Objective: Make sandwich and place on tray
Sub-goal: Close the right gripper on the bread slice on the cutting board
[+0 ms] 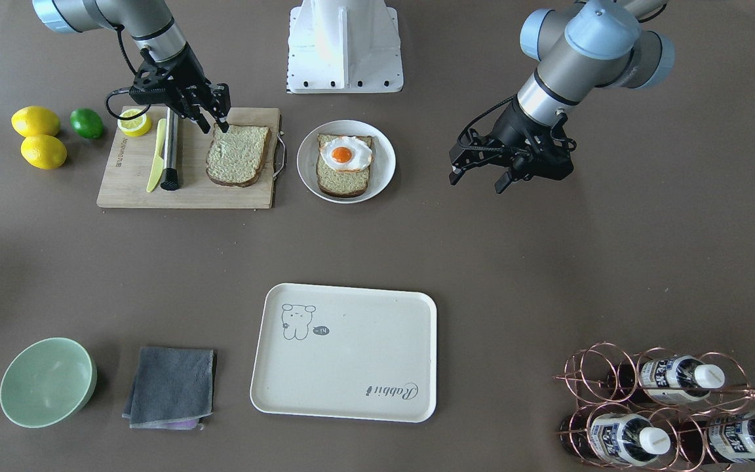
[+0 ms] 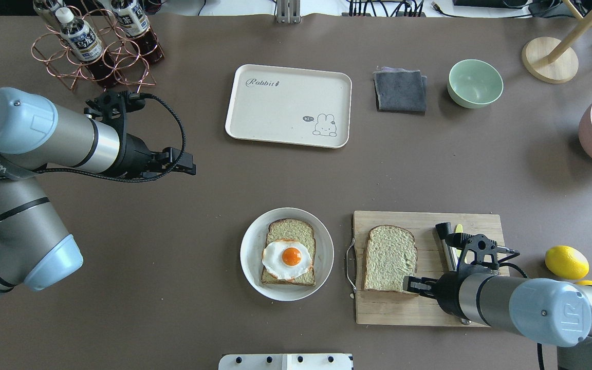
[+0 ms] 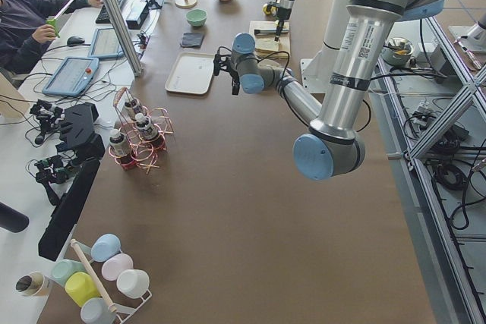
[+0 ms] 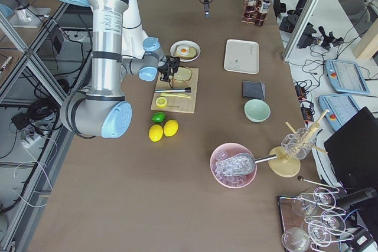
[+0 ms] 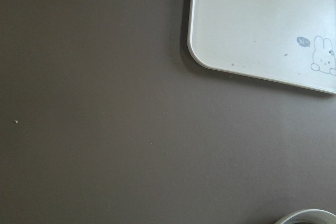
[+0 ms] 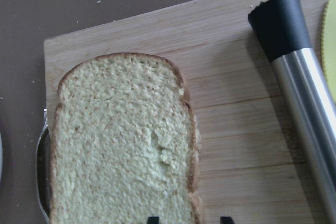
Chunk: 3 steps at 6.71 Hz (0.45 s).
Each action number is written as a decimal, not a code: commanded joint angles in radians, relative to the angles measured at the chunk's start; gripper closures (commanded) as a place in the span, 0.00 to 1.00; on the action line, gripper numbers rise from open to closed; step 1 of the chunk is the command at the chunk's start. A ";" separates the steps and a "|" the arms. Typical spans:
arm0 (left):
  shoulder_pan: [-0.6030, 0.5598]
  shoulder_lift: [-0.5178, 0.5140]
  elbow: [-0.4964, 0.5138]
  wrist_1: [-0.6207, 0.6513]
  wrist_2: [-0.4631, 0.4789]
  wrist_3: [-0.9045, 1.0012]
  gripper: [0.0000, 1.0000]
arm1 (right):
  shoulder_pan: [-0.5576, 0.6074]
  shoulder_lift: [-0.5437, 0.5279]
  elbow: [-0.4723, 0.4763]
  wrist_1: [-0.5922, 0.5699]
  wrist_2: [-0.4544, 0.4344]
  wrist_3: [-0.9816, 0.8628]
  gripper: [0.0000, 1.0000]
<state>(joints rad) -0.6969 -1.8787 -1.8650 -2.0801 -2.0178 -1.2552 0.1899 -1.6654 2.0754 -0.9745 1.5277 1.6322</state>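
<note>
Bread slice (image 2: pixel 389 257): likely light, soft, crushable; pinch at crust edge. Right end effector (image 1: pixel 215 123) open over it; left end effector (image 1: pixel 477 183) open.

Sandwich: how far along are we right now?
Done: the egg sits on the first slice on the plate. In hand: the right gripper, open, straddles the edge of the second slice, flat on the cutting board. Remaining: cap the egg, then carry it all to the tray, which holds nothing. The left gripper hovers open, idle.
</note>
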 commanded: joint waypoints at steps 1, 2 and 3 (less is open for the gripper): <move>-0.001 0.001 -0.008 0.000 0.001 -0.001 0.02 | -0.009 0.004 -0.005 0.000 -0.001 -0.002 0.51; -0.001 0.003 -0.008 0.000 0.001 -0.001 0.02 | -0.015 0.013 -0.012 0.000 -0.003 0.000 0.51; 0.001 0.003 -0.008 0.000 0.001 -0.001 0.02 | -0.021 0.013 -0.017 0.000 -0.006 0.000 0.51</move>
<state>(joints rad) -0.6975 -1.8767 -1.8725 -2.0801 -2.0172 -1.2563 0.1760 -1.6554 2.0649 -0.9741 1.5245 1.6317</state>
